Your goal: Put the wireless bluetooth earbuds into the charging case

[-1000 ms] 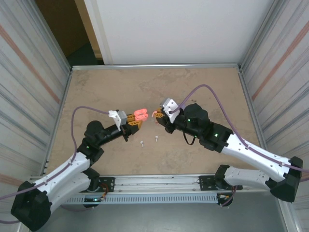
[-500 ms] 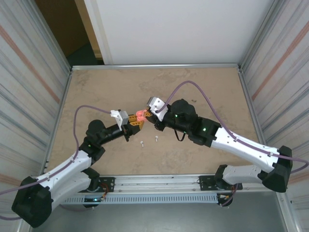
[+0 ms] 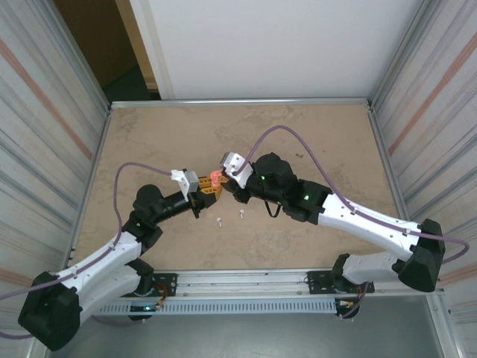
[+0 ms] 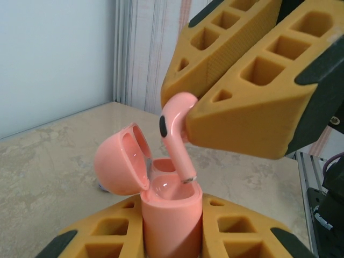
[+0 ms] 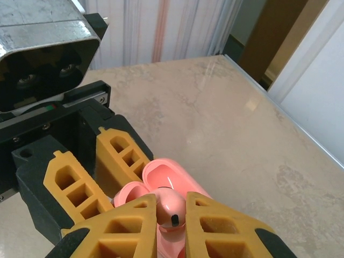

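Pink earbud [image 4: 174, 137], pinched in right tool [image 5: 172, 217], hanging stem-down just above open charging case [image 4: 171, 209]; left tool [image 3: 211, 188] clamping case upright.

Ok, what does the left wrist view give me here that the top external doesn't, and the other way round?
Left wrist: the pink earbud has its stem tip at the mouth of the open pink case, not yet seated. Top external: two white earbuds lie loose on the table nearer the bases. Both: left gripper clamps the case, right gripper pinches the earbud.
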You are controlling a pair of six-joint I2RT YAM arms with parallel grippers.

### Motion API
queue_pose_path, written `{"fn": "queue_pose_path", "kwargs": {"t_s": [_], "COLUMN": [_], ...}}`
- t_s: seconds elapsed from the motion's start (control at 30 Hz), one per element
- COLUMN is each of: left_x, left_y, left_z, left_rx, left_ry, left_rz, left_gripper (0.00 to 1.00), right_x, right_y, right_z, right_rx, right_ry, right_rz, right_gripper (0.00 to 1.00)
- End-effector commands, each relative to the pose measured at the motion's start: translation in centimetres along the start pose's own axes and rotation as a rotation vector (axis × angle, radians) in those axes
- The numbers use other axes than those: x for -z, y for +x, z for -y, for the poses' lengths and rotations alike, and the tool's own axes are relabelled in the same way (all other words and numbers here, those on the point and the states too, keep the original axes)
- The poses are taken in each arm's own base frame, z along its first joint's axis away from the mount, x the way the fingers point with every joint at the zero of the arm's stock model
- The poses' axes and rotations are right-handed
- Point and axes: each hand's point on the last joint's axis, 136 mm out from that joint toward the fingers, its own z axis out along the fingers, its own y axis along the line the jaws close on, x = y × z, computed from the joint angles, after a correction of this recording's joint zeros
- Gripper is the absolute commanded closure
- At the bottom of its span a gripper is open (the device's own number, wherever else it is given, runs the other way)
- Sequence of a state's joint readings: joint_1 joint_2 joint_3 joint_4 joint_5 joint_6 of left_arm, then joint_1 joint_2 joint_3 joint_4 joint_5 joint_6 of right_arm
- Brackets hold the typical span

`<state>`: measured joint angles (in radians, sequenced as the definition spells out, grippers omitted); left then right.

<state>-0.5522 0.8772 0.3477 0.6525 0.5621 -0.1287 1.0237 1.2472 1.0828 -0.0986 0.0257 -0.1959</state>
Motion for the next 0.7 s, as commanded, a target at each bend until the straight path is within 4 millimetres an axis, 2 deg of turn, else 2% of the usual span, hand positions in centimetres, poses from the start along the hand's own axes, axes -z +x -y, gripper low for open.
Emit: {"fn": "queue_pose_path", "kwargs": {"t_s": [0.0,0.43,0.67], "left_x": [-0.1,-0.1,0.0], "left_y": [-2.0,-2.0,-2.2], "left_z": [0.8,0.9,0.9], "left_rx": [-0.032,-0.032,-0.036], "left_ry": [0.037,0.040,0.038], "left_rz": [0.050,0.051,0.057], "left_gripper": [1.00,1.00,1.00], "right_x": [0.2,-0.7,-0.6], "right_y": [-1.8,-1.4,-1.1], "right_z": [-0.4,-1.3,-2.2], "right_rx": [0.004,-0.014,-0.030], "right_ry": [-0.022,-0.068,-0.122], "right_rz": [0.042,0.028,0.011], "right_gripper": [0.86,0.85,0.80]}}
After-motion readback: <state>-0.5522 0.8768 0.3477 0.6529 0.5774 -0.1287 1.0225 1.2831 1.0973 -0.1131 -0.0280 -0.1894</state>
